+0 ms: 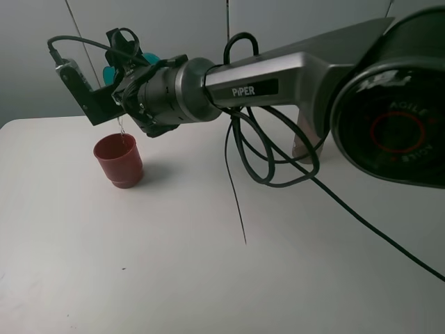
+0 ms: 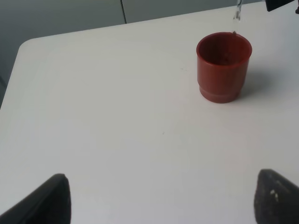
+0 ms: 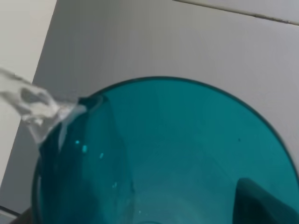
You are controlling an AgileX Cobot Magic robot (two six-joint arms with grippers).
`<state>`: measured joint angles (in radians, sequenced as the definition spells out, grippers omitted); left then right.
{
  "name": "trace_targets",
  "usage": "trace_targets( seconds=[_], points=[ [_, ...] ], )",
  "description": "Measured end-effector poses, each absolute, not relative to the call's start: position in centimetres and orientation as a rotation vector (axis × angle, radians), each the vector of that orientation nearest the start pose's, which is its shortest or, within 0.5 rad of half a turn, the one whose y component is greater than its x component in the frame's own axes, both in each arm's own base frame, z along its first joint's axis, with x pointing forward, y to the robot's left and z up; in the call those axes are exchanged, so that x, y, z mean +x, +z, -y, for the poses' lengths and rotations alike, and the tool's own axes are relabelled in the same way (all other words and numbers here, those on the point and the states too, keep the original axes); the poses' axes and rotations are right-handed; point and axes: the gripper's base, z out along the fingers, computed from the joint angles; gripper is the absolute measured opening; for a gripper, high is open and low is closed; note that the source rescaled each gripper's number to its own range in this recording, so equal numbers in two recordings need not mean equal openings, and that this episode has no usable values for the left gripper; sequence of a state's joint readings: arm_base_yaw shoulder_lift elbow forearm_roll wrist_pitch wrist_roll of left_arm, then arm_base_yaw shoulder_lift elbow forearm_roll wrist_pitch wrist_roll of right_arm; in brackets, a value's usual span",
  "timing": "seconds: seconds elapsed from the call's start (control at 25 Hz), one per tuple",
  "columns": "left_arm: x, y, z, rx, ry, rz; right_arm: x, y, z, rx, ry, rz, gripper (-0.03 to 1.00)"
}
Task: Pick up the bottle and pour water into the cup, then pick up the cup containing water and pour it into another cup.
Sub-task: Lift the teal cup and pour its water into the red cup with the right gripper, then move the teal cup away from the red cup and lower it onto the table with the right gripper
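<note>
1. White table point(image 1: 208, 278) under a pale grey panelled wall, seen from the high camera. Stretching from the right side toward the far left corner: right arm point(image 1: 278, 76), wrist rolled over. Clamped in the right gripper point(image 1: 125, 69): the cup point(image 1: 110, 69), teal, only a sliver showing behind black fingers, tipped well over. Falling from it, a thin stream of water point(image 1: 121, 125) into another cup point(image 1: 119, 160), red-brown, upright near the far left corner. Loose black cable point(image 1: 278, 156) hanging from the arm. Part of a pale shape behind the arm, too hidden to name.

2. Left wrist camera: red-brown cup point(image 2: 224, 65) upright on bare table point(image 2: 117, 116), well apart from the left gripper point(image 2: 161, 200). Dark fingertips point(image 2: 51, 200) spread far apart at the picture's edge, nothing between them: released, idle. Stream point(image 2: 237, 14) landing at the rim's far side rather than the centre.

3. Right wrist camera: looking into the teal tumbler point(image 3: 187, 154), translucent, smooth-walled, water point(image 3: 32, 107) spilling over its lip. Dark finger point(image 3: 266, 200) pressed on the wall, so grasping the cup.

4. Handling, as a judgement: light, thin, slightly flexible plastic, slippery when wet; best gripped across the mid-wall, firmly but without squeezing it oval. Stream near the rim, so a spill risk.
</note>
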<state>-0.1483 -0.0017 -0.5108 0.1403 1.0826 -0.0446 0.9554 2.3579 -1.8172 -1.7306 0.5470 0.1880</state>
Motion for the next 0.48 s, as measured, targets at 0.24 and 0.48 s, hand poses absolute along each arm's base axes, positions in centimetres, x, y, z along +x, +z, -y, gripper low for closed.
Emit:
trace_targets(
  seconds=[0.24, 0.48],
  points=[
    [-0.6, 27.91, -1.23, 0.097, 0.048, -2.044, 33.99, 17.8, -41.59, -1.767, -0.945, -0.909, 0.15],
    [-0.6, 27.91, -1.23, 0.097, 0.048, -2.044, 33.83, 17.8, -41.72, -1.784, -0.957, -0.885, 0.15]
  ],
)
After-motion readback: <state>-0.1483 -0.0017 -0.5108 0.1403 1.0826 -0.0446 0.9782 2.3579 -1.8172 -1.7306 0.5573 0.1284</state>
